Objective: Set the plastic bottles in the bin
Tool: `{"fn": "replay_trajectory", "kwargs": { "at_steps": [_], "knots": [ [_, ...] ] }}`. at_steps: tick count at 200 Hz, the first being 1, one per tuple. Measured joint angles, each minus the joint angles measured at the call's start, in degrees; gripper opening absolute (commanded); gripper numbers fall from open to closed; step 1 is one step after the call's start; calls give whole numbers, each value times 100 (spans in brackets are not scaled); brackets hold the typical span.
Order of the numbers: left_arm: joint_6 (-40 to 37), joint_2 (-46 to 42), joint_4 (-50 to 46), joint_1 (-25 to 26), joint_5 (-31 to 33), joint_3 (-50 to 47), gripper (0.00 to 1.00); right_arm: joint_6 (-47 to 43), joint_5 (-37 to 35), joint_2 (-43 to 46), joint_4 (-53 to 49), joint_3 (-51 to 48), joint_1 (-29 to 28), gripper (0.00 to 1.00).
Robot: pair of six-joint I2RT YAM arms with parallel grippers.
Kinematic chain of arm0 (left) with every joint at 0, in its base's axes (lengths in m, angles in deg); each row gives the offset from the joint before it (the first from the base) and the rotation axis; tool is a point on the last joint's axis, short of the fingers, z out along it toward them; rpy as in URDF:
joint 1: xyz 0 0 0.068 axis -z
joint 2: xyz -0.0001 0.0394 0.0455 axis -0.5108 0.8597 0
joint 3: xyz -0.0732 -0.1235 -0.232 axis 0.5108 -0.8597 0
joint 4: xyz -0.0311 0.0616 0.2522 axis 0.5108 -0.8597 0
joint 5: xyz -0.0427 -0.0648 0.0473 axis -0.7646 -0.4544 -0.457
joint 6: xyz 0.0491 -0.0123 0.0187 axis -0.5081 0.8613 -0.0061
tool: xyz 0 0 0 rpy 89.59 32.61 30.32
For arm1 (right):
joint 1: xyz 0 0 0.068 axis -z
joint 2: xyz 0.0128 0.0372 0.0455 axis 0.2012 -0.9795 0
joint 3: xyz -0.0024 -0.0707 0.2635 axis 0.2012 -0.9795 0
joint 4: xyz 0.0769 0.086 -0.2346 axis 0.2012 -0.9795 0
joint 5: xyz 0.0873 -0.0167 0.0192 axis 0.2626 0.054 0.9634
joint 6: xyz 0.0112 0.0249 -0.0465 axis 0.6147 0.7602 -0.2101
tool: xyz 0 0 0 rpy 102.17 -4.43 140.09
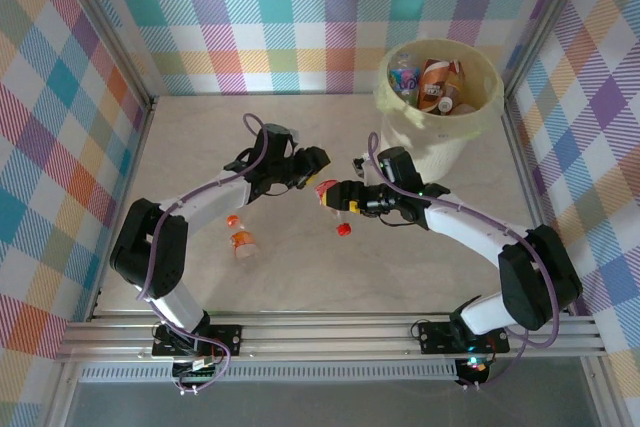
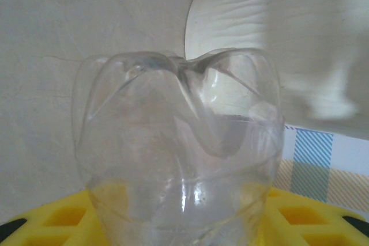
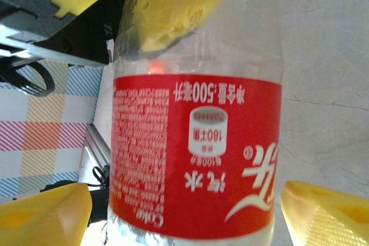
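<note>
A clear plastic bottle with a red label [image 1: 327, 193] hangs above the table between both arms. My left gripper [image 1: 314, 175] is shut on it; in the left wrist view its clear base [image 2: 179, 142] bulges out between the yellow pads [image 2: 63, 218]. My right gripper [image 1: 340, 199] is open around the labelled body [image 3: 196, 159], its yellow fingertips [image 3: 43, 214] standing off both sides with gaps. An orange-labelled bottle [image 1: 243, 245] lies on the table to the left. The bin [image 1: 478, 112] stands at the back right with several bottles [image 1: 437, 85] inside.
A red cap [image 1: 344, 229] is on the neck of the held bottle under the grippers and a small orange cap [image 1: 232, 219] sits near the lying bottle. Checked walls close in the table on three sides. The bin's pale side [image 2: 277, 33] rises just beyond the held bottle.
</note>
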Motion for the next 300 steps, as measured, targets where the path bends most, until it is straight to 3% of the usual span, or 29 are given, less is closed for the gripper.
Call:
{"fn": "replay_trajectory", "kwargs": {
  "at_steps": [39,90,117,157,178,215,238,300],
  "knots": [
    [151,-57,66,129,44,-15,53,22,-61,-68,4,4,-24,79],
    [236,-70,131,221,111,-22,54,37,-101,-70,4,28,-28,63],
    [247,-72,166,227,118,-22,66,-46,-173,-11,-72,44,-31,56],
    [284,-192,157,238,107,-15,98,-334,-420,326,-634,162,-28,53],
    [168,-426,103,238,133,-9,100,-535,-625,564,-1014,319,-28,53],
    [-492,-1134,-203,238,160,138,100,-1056,-1226,1029,-1904,723,-26,53],
    [-1161,-1554,-273,238,-136,195,100,-1434,-1749,1355,-2538,1093,4,53],
    [-2643,-2310,-977,249,-761,85,100,-2411,-3171,1709,-3775,2900,413,53]
  ]
}}
